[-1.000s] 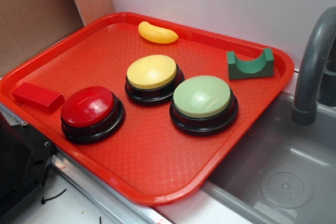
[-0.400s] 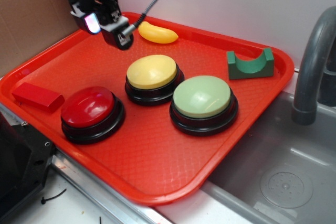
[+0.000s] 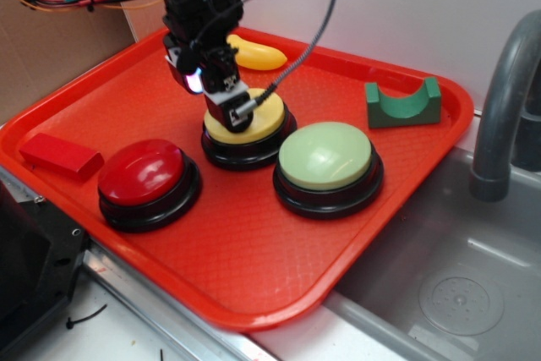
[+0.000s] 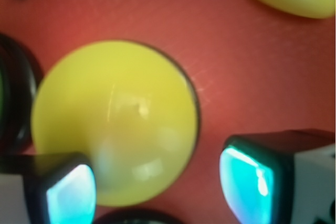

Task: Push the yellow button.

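Note:
The yellow button (image 3: pixel 269 120), a pale yellow dome on a black base, sits in the middle of the red tray (image 3: pixel 254 314). My gripper (image 3: pixel 233 112) is low over the left part of the dome, at or just above its surface; I cannot tell whether it touches. In the wrist view the yellow button (image 4: pixel 115 121) fills the centre-left. My gripper (image 4: pixel 157 187) is open and empty. One glowing fingertip (image 4: pixel 68 195) overlaps the dome's edge, and the other (image 4: pixel 249 182) is over bare tray.
A red button (image 3: pixel 148 179) is front left and a pale green button (image 3: pixel 325 162) is right of the yellow one. A yellow banana toy (image 3: pixel 260 57), a green arch block (image 3: pixel 403 103) and a red block (image 3: pixel 61 155) lie on the tray. A sink (image 3: pixel 456 285) and faucet (image 3: pixel 503 107) are at the right.
The arm has come in from the upper left and moved down and right, from above the tray's back left part to over the yellow button. The things on the tray have not moved.

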Controlling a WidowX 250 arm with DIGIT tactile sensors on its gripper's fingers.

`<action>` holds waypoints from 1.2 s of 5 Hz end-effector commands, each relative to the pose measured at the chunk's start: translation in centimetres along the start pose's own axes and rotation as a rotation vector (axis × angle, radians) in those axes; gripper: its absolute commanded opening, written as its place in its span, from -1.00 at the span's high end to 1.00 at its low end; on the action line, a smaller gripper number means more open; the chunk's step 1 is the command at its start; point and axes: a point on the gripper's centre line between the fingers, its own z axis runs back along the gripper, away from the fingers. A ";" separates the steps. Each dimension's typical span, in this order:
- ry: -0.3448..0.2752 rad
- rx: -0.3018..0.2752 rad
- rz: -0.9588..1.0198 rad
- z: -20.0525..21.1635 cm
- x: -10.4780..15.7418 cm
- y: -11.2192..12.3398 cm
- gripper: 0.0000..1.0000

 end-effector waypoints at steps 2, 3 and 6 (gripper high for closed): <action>0.012 0.031 0.039 2.1 1.2 1.1 -1.00; 0.003 0.067 0.104 5.2 0.9 1.7 -1.00; 0.040 0.098 0.213 8.7 -1.0 2.9 -1.00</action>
